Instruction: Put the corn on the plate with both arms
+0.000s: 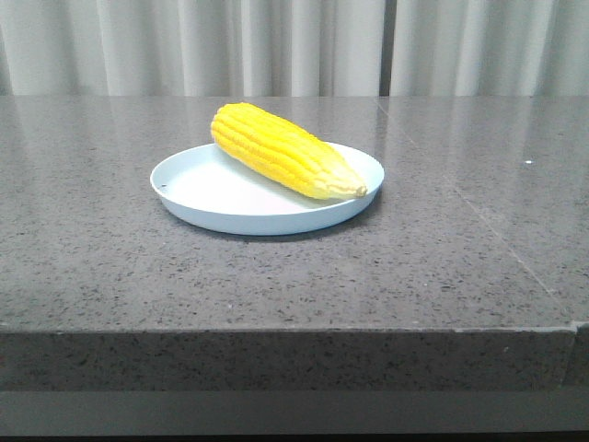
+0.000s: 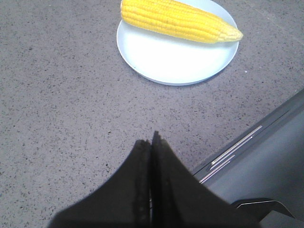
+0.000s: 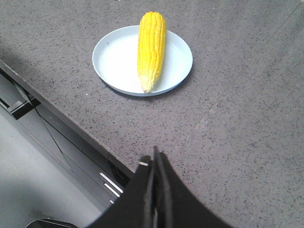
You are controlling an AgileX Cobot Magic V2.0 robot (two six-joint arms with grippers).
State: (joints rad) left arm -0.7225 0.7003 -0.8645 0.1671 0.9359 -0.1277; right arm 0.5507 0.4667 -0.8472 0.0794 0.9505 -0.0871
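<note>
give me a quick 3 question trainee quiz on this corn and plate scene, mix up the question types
1. True or false: the corn lies on the plate.
2. Multiple choice: in the front view, the corn's pale tip points toward
A. the plate's left rim
B. the plate's right rim
C. straight up
3. Short answer: how do the fingers of the left gripper and the right gripper stand, and does either hold anything?

Key
1. True.
2. B.
3. Both are shut, fingers pressed together, holding nothing, and both are clear of the plate over the grey table.
</note>
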